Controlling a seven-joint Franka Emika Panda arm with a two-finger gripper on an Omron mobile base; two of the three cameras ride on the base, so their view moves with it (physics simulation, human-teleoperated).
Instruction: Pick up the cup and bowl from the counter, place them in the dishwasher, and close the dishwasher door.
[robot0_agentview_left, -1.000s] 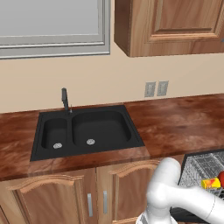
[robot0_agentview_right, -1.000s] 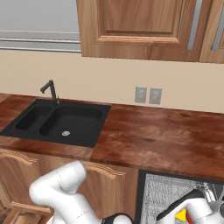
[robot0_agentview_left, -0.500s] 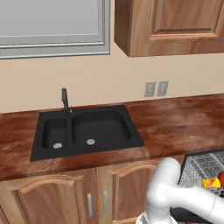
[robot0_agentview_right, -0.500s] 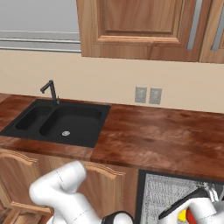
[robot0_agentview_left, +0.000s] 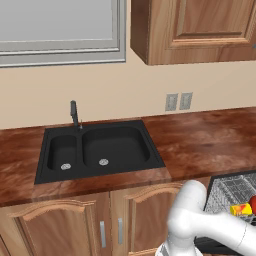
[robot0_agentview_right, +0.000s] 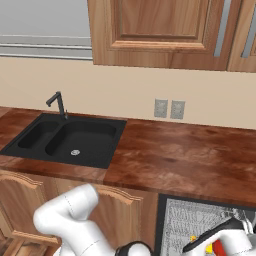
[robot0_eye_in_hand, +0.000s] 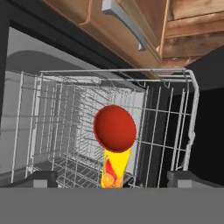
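Hand (robot0_eye_in_hand: 112, 178) open, clear of bowl (robot0_eye_in_hand: 114, 127) and cup (robot0_eye_in_hand: 113, 168) in rack (robot0_eye_in_hand: 175, 113).

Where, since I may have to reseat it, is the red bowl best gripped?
Probably by its rim, edge-on at the arc farthest from the cup. The bowl stands on edge in the rack, hollow side toward the open pincer, so its rim faces the fingers; a finger each side of the rim should hold.
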